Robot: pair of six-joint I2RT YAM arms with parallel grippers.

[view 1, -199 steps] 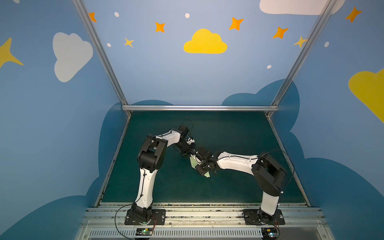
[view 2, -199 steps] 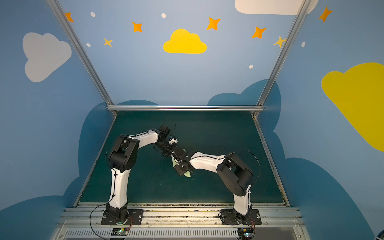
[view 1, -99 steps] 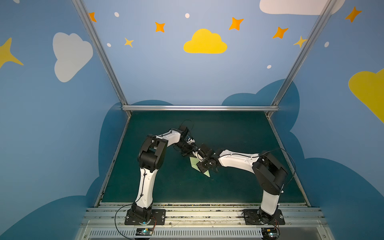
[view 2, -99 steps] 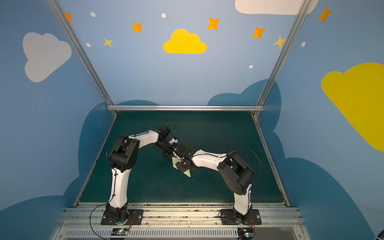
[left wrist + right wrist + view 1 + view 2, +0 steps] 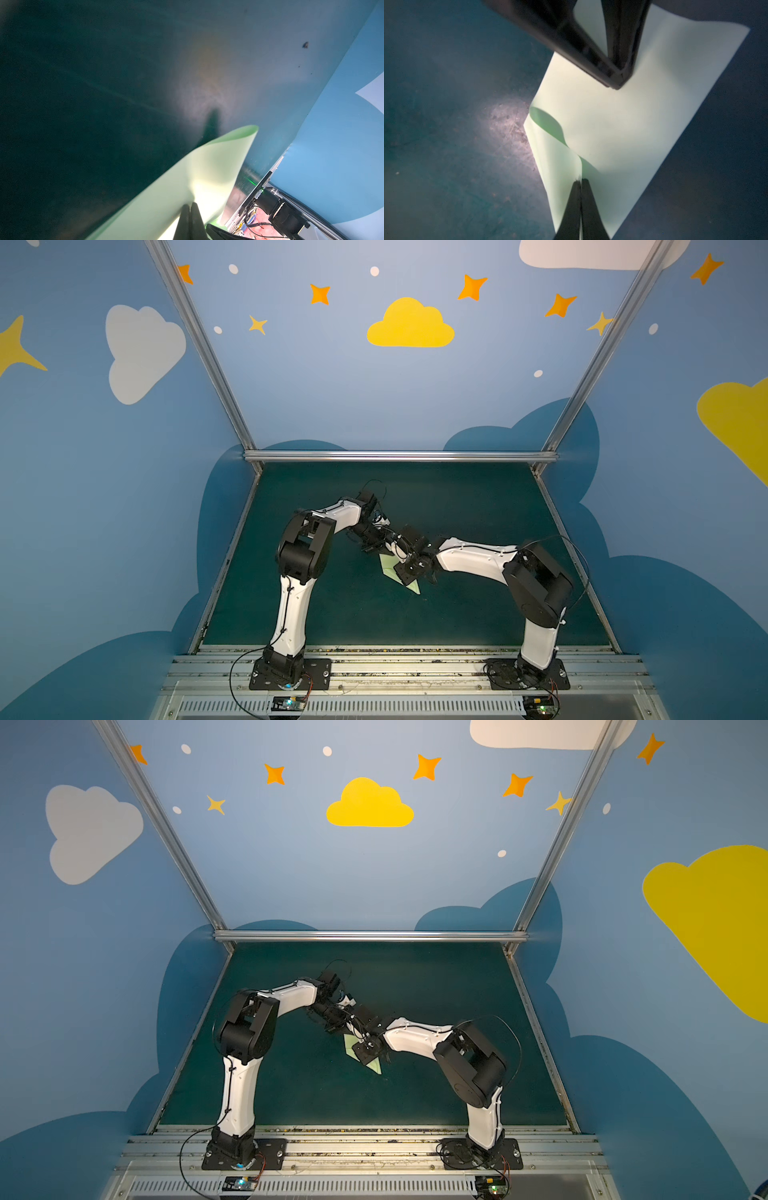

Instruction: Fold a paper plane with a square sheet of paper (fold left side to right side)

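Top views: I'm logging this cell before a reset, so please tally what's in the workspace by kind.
Robot arms: 2, the left arm and right arm
Grippers: 2, the left gripper and right gripper, both shut
Paper: 1, the square sheet of paper, pale green, partly folded
Total: 5
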